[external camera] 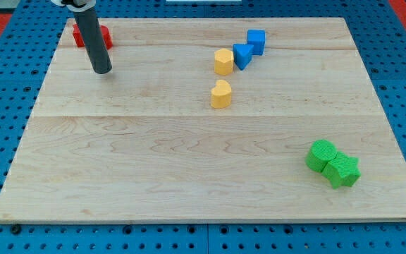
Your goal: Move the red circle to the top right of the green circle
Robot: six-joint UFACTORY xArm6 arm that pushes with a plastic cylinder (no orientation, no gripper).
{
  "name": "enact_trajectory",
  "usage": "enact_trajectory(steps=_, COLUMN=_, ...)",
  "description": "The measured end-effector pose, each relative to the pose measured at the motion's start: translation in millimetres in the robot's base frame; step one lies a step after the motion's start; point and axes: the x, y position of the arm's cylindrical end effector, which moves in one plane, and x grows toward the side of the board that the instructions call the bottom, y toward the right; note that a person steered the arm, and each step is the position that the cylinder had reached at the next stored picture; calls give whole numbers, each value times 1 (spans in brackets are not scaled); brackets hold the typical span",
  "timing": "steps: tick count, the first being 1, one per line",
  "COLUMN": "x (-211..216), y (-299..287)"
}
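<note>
Two red blocks lie near the board's top left corner, largely hidden behind the rod, so their shapes cannot be made out. My tip rests on the board just below them. Two green blocks sit touching at the lower right: a rounded one, the green circle, and a star-like one to its lower right. The red blocks are far from the green ones, across the whole board.
A yellow hexagon block and a yellow heart block lie at the upper middle. Two blue blocks sit touching to their upper right. The wooden board lies on a blue pegboard.
</note>
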Motion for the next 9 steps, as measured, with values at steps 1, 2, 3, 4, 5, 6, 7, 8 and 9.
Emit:
enact_trajectory(steps=1, x=0, y=0)
enact_trajectory(steps=2, x=0, y=6)
enact_trajectory(steps=3, x=1, y=32)
enact_trajectory(steps=4, x=0, y=81)
enact_trajectory(steps=5, x=-3, y=134)
enact_trajectory(steps=6, x=-2, y=143)
enact_trajectory(steps=7, x=6, y=140)
enact_trajectory(steps=8, x=15, y=181)
enact_trajectory(steps=9, x=13, y=242)
